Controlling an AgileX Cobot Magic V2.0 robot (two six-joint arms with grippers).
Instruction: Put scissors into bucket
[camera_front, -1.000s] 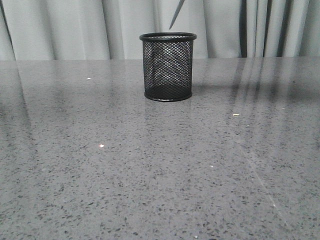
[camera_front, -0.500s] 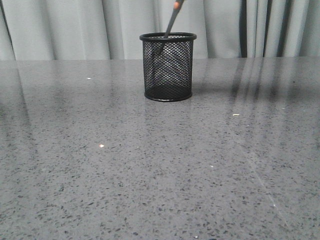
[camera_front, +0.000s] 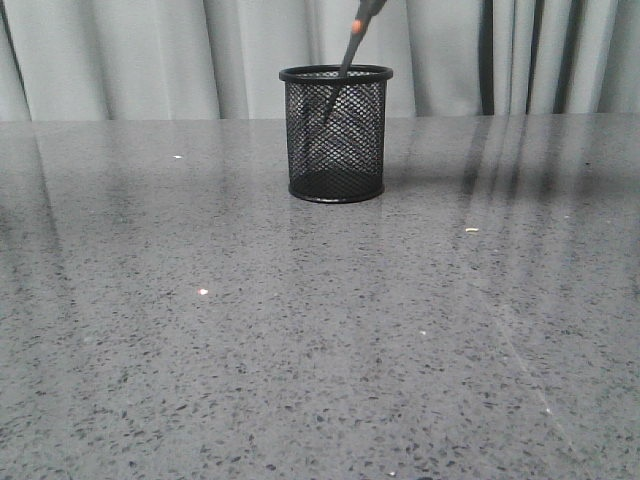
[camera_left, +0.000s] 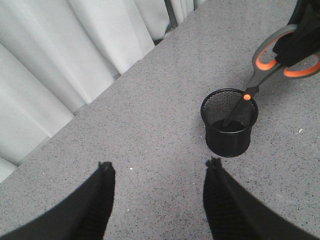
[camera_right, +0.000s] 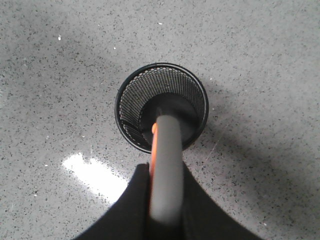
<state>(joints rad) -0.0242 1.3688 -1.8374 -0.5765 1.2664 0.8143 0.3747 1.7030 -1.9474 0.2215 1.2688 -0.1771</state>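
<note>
Bucket: black wire-mesh cylinder, solid rim and base, upright at upper centre of front view. Scissors: grey oval loops lined orange, orange pivot, dark blades tilted, tips dipped inside bucket mouth, loops above rim. Right hand pinching scissors handle between black fingers, upper right of left wrist view. Left hand part open, holding nothing, well apart from bucket. Tabletop: grey speckled stone, glossy, faint reflections. Behind: pale pleated curtain.
</note>
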